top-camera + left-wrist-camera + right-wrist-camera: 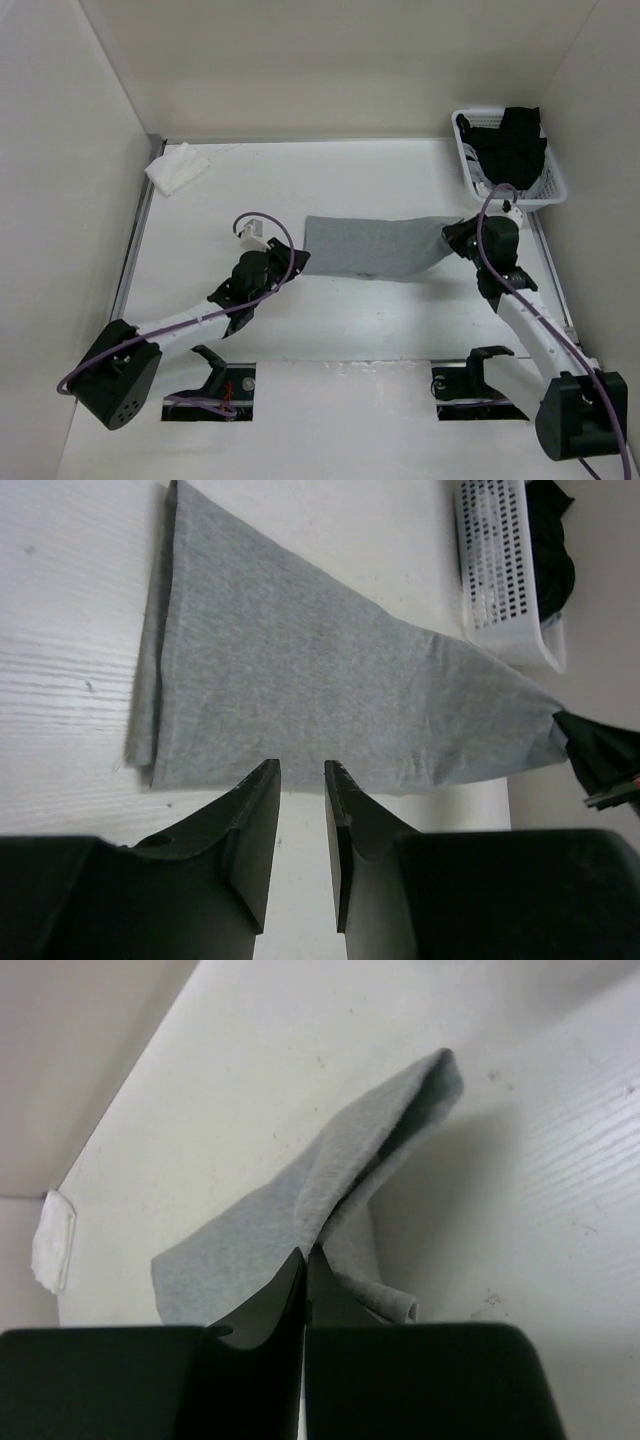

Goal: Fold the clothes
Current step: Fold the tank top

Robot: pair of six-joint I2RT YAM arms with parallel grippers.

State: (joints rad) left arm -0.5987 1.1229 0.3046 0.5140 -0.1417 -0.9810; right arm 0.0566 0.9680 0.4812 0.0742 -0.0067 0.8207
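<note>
At the lower centre of the left wrist view, the left gripper (302, 768) has its jaws parted and empty. The grey shirt (300, 670) lies just beyond their tips. Farther off, the right gripper (305, 1253) is pinched tight on the shirt's raised far corner.

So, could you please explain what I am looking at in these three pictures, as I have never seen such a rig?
Two robot arms stand at a table. One camera looks down from above; one rides on each wrist. On the table lie a grey shirt, a white cloth in the far left corner, and a basket of black garments far right. The right fingers are shut on the shirt's edge, holding it up; the left fingers are open, holding nothing.
</note>
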